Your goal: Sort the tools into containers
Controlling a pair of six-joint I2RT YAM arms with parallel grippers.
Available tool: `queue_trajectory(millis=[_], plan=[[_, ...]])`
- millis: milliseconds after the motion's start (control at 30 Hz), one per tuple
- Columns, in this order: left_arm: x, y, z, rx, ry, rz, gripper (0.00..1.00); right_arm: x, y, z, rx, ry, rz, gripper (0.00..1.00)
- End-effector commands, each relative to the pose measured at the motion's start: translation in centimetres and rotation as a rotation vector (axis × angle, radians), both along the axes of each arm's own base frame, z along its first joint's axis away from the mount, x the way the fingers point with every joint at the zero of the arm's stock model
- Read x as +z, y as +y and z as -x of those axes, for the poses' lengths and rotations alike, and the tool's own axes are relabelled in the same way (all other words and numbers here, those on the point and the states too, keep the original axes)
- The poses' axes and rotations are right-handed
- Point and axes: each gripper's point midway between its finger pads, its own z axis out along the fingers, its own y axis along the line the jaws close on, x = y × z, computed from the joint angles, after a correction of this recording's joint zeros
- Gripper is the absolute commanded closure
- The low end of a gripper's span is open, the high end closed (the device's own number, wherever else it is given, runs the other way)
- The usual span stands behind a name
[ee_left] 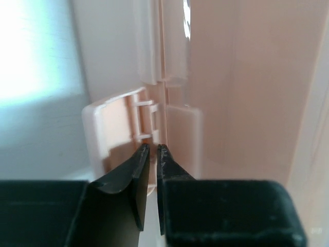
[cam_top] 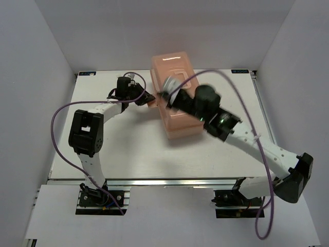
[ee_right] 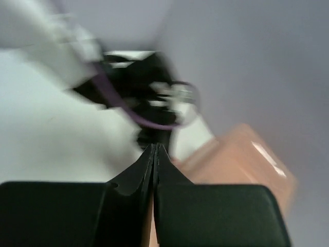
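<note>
The salmon-pink toolbox (cam_top: pixel 177 110) stands closed at the back middle of the table. No screwdrivers or wrench show in any view. My left gripper (cam_top: pixel 148 98) is at the box's left side. In the left wrist view its jaws (ee_left: pixel 152 147) are shut to a thin slit, and the tips touch the box's latch flap (ee_left: pixel 113 135), which hangs swung out from the wall. My right gripper (cam_top: pixel 165 96) is blurred above the box lid. In the right wrist view it (ee_right: pixel 156 147) is shut and empty, with the box (ee_right: pixel 241 159) below right.
The white table (cam_top: pixel 133 149) is fenced by white walls at the left, back and right. Purple cables (cam_top: pixel 61 134) loop beside both arms. The left arm's wrist (ee_right: pixel 149 87) shows blurred ahead of the right gripper.
</note>
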Motion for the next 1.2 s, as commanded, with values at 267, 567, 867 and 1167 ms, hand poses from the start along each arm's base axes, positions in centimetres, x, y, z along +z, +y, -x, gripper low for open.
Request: queue_trajectory(millis=[267,567,867,1167], plan=[[9.0,9.6,-1.0,0.221,-0.152,-0.301,0.53,0.0,-6.2,-10.6,0.022,0.597,-0.207,0.50],[-1.7,12.4,4.7,0.228,0.130,-0.448,1.00,-5.6,-7.1,-19.4,-0.275,0.753,-0.275,0.98],[-7.9,9.7,4.9,0.106,0.184,-0.356,1.00,-5.3,-12.1,-23.1,-0.468,0.652,-0.304,0.87],[-5.8,1.6,-0.6,-0.090,0.080,-0.217,0.97,-4.2,-17.9,-24.1,-0.627,0.545,-0.342,0.80]])
